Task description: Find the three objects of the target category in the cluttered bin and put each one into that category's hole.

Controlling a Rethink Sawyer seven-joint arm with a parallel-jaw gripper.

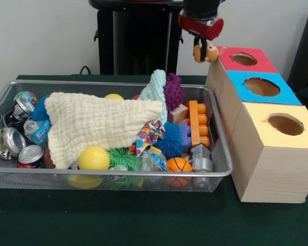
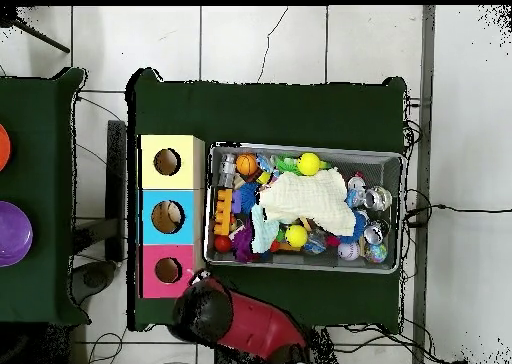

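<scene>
Dark green cloth covered the desk, and the silver wire-mesh bin [image 1: 5, 171] was still packed with toys. The tool [image 1: 200, 51] pinched a small orange toy [image 1: 207, 53] just beside the red-topped box's round hole [image 1: 244, 59], so I'd guess one drop was close. The overhead view hid the toy under the arm but showed all three holes.

The red and black arm comes down from the top edge in the front view, its red-collared black gripper [image 1: 200, 51] hanging upright. The fingers [image 1: 197, 43] are closed on a small orange-yellow toy [image 1: 207, 53] — held in the air. From overhead, the arm's red shell [image 2: 250, 325] reaches leftward — gripper hidden beneath.
</scene>
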